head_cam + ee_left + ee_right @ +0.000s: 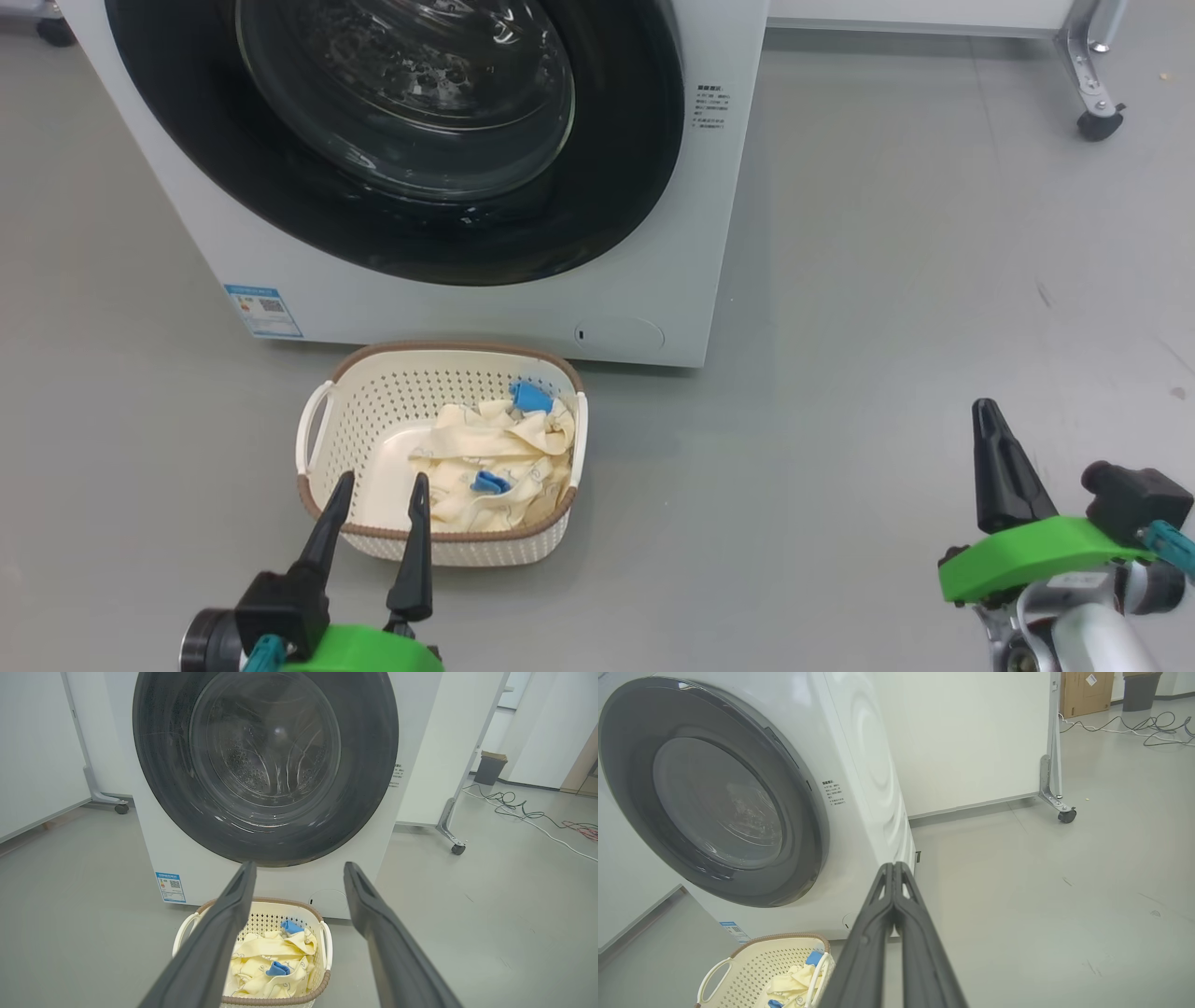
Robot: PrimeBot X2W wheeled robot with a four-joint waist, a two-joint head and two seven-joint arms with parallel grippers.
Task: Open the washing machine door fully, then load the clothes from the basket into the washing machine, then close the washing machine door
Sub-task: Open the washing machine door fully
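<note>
The white washing machine stands ahead with its black-rimmed round door shut flush against the front. On the floor before it sits the cream basket, holding cream-yellow clothes with blue trim. My left gripper hovers open over the basket's near rim, nothing between its fingers. My right gripper is off to the right above bare floor, shut on nothing, its fingertips pressed together and pointing at the machine's lower right corner. The door and basket also show in the right wrist view.
Grey floor spreads all around. A white partition on castor feet stands right of the machine. Loose cables and a dark bin lie farther right. Another castor is at the machine's left.
</note>
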